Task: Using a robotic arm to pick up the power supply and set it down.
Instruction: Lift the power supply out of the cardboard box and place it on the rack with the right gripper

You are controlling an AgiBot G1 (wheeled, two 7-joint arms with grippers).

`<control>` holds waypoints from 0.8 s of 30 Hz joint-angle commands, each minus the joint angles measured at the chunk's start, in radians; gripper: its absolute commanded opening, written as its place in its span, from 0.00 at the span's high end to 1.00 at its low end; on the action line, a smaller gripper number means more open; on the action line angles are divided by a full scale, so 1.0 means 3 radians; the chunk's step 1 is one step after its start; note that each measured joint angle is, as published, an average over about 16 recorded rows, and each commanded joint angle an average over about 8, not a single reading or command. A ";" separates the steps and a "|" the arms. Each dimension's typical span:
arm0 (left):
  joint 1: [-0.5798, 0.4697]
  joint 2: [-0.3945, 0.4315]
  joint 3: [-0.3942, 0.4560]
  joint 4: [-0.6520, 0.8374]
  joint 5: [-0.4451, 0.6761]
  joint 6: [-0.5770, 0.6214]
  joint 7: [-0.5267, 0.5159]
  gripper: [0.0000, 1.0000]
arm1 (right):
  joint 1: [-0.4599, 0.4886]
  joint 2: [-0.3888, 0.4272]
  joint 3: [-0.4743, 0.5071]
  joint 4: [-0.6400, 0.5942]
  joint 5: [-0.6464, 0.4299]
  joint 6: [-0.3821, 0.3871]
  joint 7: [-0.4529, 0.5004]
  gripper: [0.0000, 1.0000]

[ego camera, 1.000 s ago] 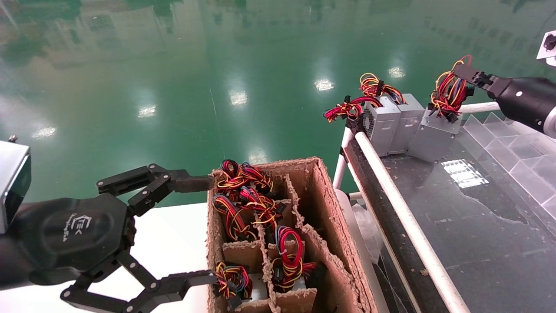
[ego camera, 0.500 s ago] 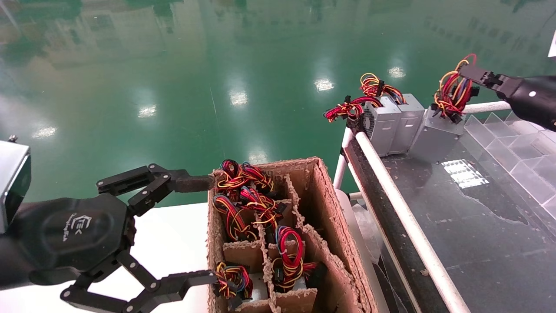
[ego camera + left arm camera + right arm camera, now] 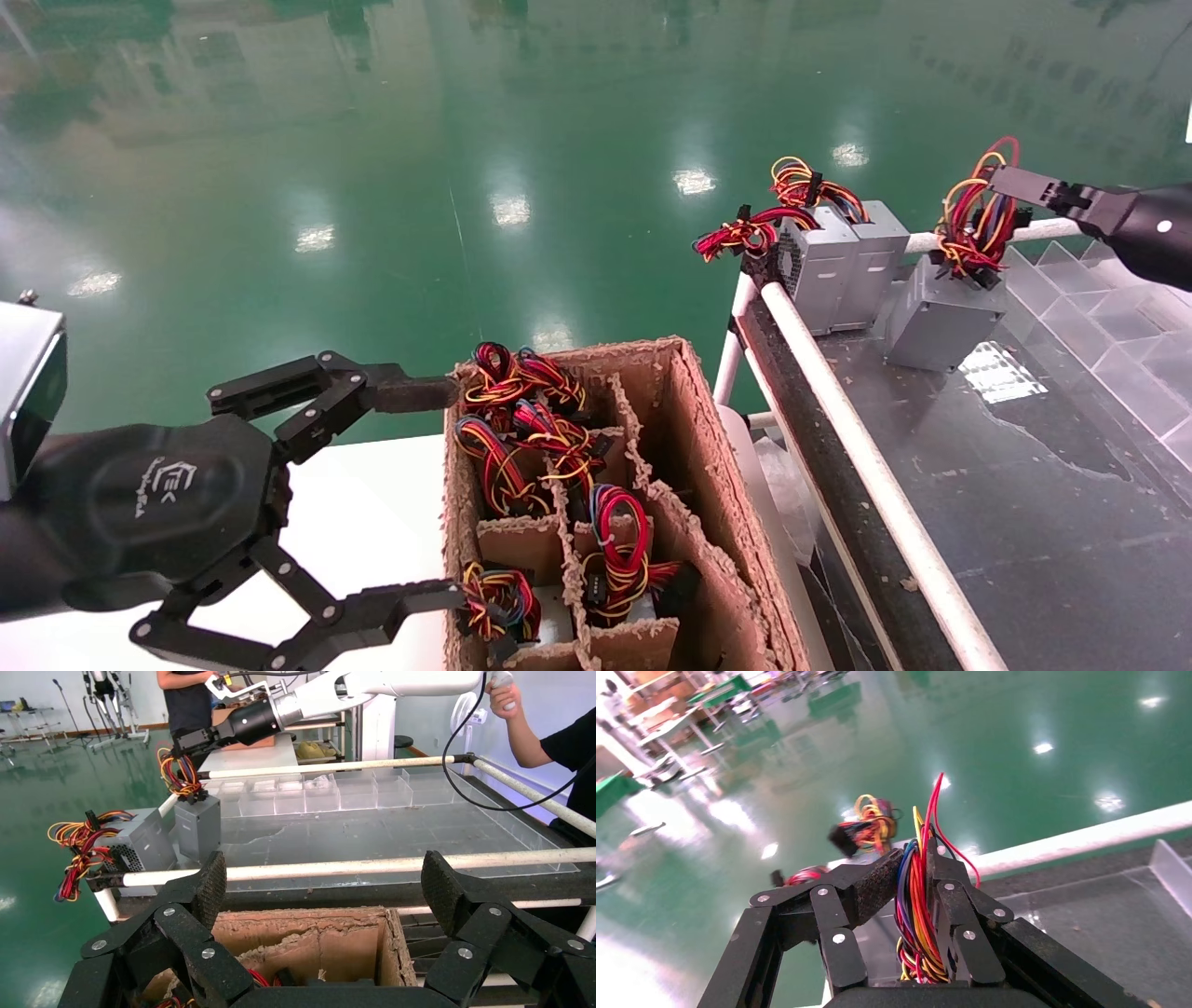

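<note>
right claw (image 3: 1010, 186) clenched on power supply (image 3: 936, 320) wire bundle, box at far desk (image 3: 1024, 485) edge, left claw (image 3: 424, 494) released beside cardboard box (image 3: 694, 447)

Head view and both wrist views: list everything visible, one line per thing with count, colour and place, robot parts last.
power supply: one, grey, over the dark table, hanging by its wires from the right gripper
other power supplies: two, grey with coloured wires, table's far corner
cardboard box: one, brown, divided, holding wire bundles, beside the table
table: one, dark, white rails
clear dividers: several, along the table's right side
people: two, black shirts, behind the table
left gripper: black, fingers open, at the box
right gripper: black, shut on wires
</note>
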 commanded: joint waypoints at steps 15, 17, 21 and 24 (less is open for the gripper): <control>0.0000 0.0000 0.0001 0.0000 -0.0001 0.0000 0.0001 0.00 | 0.0032 -0.0188 -0.0023 0.0027 -0.0030 -0.0375 -0.0028 1.00; 0.0000 -0.0001 0.0001 0.0000 -0.0001 -0.0001 0.0001 0.00 | 0.0035 -0.0224 -0.0023 0.0018 -0.0029 -0.0387 -0.0028 1.00; 0.0000 -0.0001 0.0002 0.0000 -0.0001 -0.0001 0.0001 0.00 | 0.0035 -0.0282 -0.0026 -0.0006 -0.0033 -0.0388 -0.0037 1.00; 0.0000 -0.0001 0.0002 0.0000 -0.0001 -0.0001 0.0001 0.00 | 0.0025 -0.0313 -0.0027 -0.0030 -0.0035 -0.0368 -0.0042 1.00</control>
